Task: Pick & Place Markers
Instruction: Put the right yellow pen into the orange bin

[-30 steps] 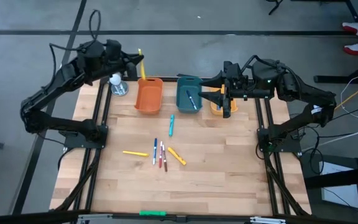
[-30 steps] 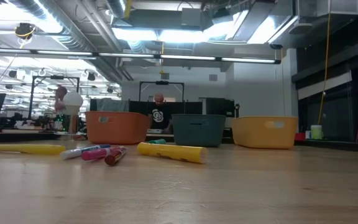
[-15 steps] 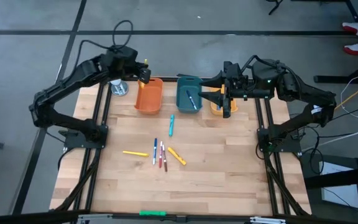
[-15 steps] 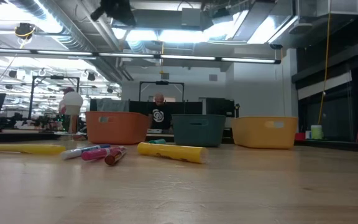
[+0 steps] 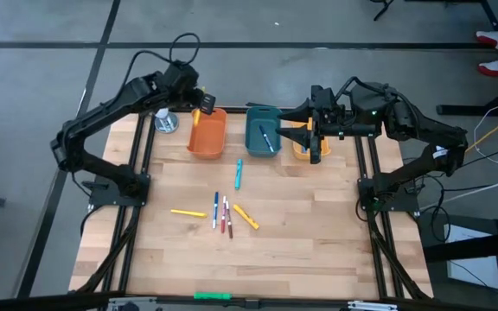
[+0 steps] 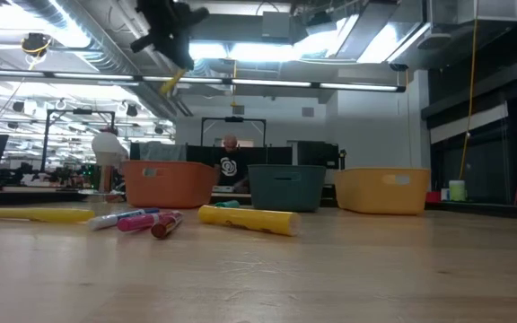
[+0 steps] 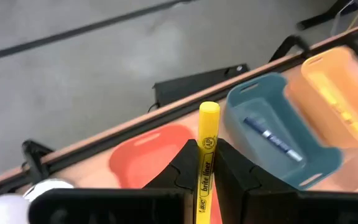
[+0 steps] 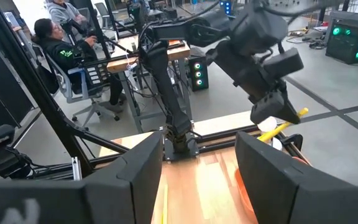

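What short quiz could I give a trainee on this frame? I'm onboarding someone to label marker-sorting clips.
1. True or false: the left gripper is shut on a yellow marker.
2. Which bin holds a blue-and-white marker? A) orange bin B) teal bin C) yellow bin
3. Fill in: the right gripper hangs open over the ____ bin.

Key
1. True: in the left wrist view its fingers clamp the marker, above the orange bin's far end.
2. B.
3. Yellow.
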